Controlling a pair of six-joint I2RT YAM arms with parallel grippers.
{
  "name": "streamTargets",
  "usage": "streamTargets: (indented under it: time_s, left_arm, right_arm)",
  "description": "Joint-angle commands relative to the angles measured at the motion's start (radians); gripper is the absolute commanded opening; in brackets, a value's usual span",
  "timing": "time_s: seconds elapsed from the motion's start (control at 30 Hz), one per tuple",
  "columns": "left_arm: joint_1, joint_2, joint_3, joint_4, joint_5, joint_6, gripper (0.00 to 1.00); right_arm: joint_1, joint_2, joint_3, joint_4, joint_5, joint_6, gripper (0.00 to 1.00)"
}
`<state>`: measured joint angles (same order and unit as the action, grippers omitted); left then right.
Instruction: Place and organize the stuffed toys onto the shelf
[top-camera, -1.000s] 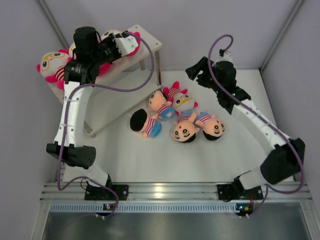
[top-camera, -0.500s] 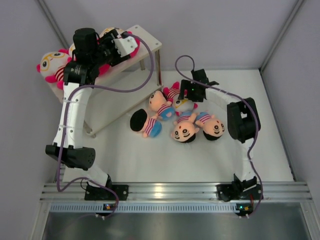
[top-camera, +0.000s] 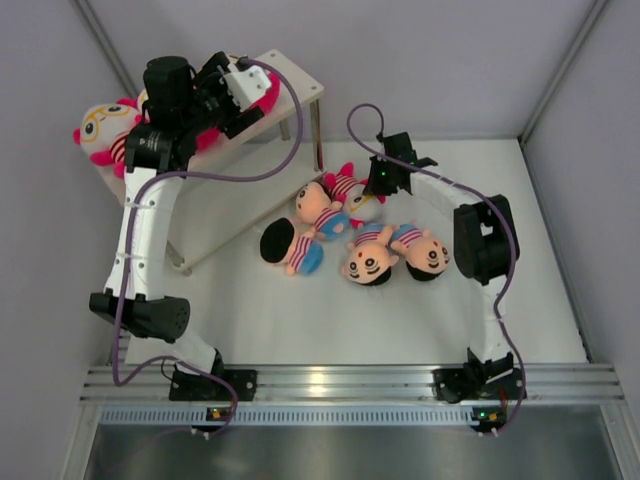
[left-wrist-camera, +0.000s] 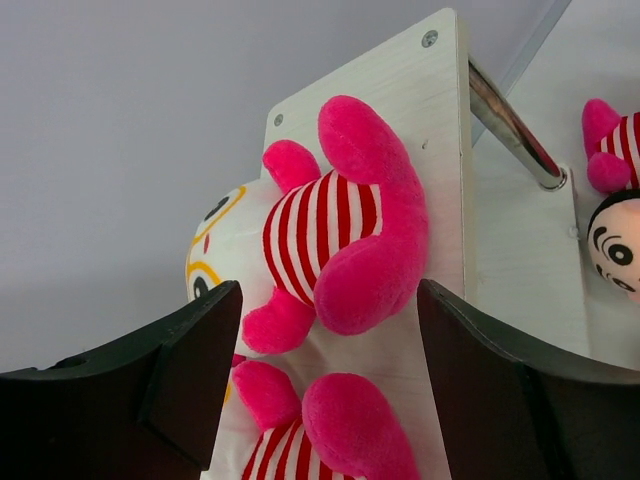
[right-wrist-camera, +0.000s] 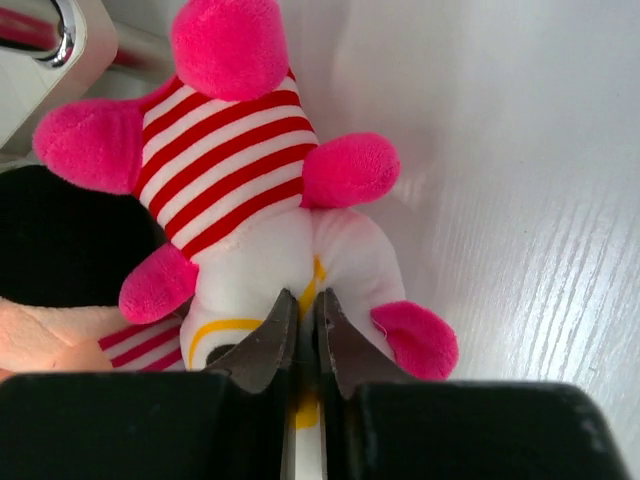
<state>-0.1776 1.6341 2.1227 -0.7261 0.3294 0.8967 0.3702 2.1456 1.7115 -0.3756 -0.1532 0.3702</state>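
Note:
My right gripper is shut on the white head of a pink-limbed stuffed toy, which lies on the table floor beside the shelf. My left gripper stands open above the shelf's top board. Two white-headed, pink stuffed toys lie there between its fingers, untouched. Another white-headed toy lies at the shelf's left end. Several peach-faced, black-haired toys lie in a pile on the floor.
The shelf's lower board reaches toward the pile. A metal shelf leg stands close to the gripped toy. A black-haired toy presses against that toy's left side. White walls enclose the table on three sides.
My right arm came down to the pile and its jaws shut on the white-headed toy's head. My left gripper opened wider over the shelf toys and tilted up slightly.

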Motion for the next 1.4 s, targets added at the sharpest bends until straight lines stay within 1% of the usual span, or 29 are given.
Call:
streamTargets:
  time_s: [0.0,0.07,0.17,0.23,0.3,0.33,0.37,0.4,0.43,0.47,0.5,0.53,0.57,0.63,0.7,0.73,0.8,0.83,0.87,0.9,1.0,1.03,1.17,1.23,1.37]
  left_arm:
    - [0.000,-0.063,0.040,0.011,0.033,-0.080,0.77]
    - [-0.005,-0.075,0.048,0.005,0.030,-0.100,0.77]
    - [-0.007,-0.091,0.057,-0.018,0.046,-0.117,0.77]
    - [-0.008,-0.103,0.068,-0.047,0.075,-0.125,0.77]
    - [-0.010,-0.117,0.078,-0.090,0.112,-0.117,0.77]
    - [-0.019,-0.121,0.079,-0.116,0.131,-0.075,0.77]
    - [-0.028,-0.128,0.080,-0.200,0.172,-0.040,0.76]
    - [-0.037,-0.138,0.077,-0.238,0.184,-0.003,0.75]
    - [-0.061,-0.144,0.059,-0.289,0.197,0.084,0.74]
    - [-0.075,-0.160,0.042,-0.371,0.209,0.138,0.74]
    - [-0.088,-0.166,0.017,-0.419,0.208,0.192,0.74]
    - [-0.117,-0.172,-0.022,-0.459,0.207,0.294,0.75]
    - [-0.129,-0.180,-0.042,-0.528,0.214,0.339,0.75]
    - [-0.152,-0.186,-0.067,-0.574,0.226,0.440,0.80]
    - [-0.164,-0.191,-0.081,-0.598,0.246,0.468,0.81]
    - [-0.183,-0.195,-0.084,-0.599,0.247,0.497,0.81]
    - [-0.209,-0.215,-0.104,-0.599,0.250,0.537,0.81]
    - [-0.239,-0.224,-0.113,-0.598,0.250,0.573,0.81]
    - [-0.256,-0.240,-0.122,-0.598,0.247,0.585,0.81]
    - [-0.275,-0.249,-0.148,-0.599,0.244,0.594,0.81]
    - [-0.374,-0.279,-0.222,-0.598,0.211,0.607,0.81]
    - [-0.388,-0.287,-0.246,-0.598,0.194,0.616,0.82]
    - [-0.459,-0.353,-0.358,-0.598,0.155,0.636,0.84]
    - [-0.500,-0.372,-0.415,-0.598,0.129,0.654,0.83]
    - [-0.520,-0.372,-0.420,-0.598,0.091,0.624,0.77]
  right_arm:
    - [0.003,-0.004,0.016,-0.007,-0.025,-0.016,0.01]
    - [-0.005,-0.077,-0.047,0.039,-0.017,-0.016,0.00]
    - [-0.028,-0.183,-0.092,0.081,-0.008,-0.023,0.00]
    - [-0.043,-0.270,-0.107,0.084,0.004,-0.046,0.00]
    - [-0.059,-0.335,-0.115,0.083,0.026,-0.108,0.00]
    - [-0.059,-0.401,-0.122,0.081,0.027,-0.137,0.00]
    - [-0.059,-0.432,-0.130,0.081,0.021,-0.195,0.00]
    - [-0.057,-0.469,-0.139,0.080,0.005,-0.227,0.00]
    - [-0.057,-0.539,-0.168,0.081,-0.020,-0.266,0.00]
    - [-0.054,-0.581,-0.188,0.084,-0.093,-0.360,0.00]
    - [-0.050,-0.623,-0.214,0.084,-0.135,-0.435,0.00]
    - [-0.039,-0.709,-0.272,0.080,-0.175,-0.500,0.00]
    - [-0.005,-0.749,-0.298,0.073,-0.186,-0.587,0.00]
    - [0.024,-0.818,-0.326,0.000,-0.221,-0.652,0.00]
    - [0.050,-0.832,-0.316,-0.093,-0.278,-0.721,0.00]
    - [0.059,-0.836,-0.306,-0.182,-0.298,-0.743,0.00]
    - [0.107,-0.837,-0.306,-0.244,-0.333,-0.789,0.00]
    - [0.127,-0.842,-0.312,-0.273,-0.339,-0.801,0.00]
    - [0.178,-0.843,-0.316,-0.273,-0.344,-0.819,0.00]
    - [0.206,-0.846,-0.319,-0.272,-0.347,-0.824,0.00]
    - [0.292,-0.852,-0.320,-0.255,-0.390,-0.837,0.00]
    - [0.326,-0.859,-0.316,-0.253,-0.399,-0.843,0.00]
    - [0.383,-0.857,-0.303,-0.281,-0.407,-0.881,0.00]
    - [0.398,-0.849,-0.294,-0.298,-0.402,-0.884,0.00]
    - [0.415,-0.869,-0.319,-0.307,-0.422,-0.902,0.00]
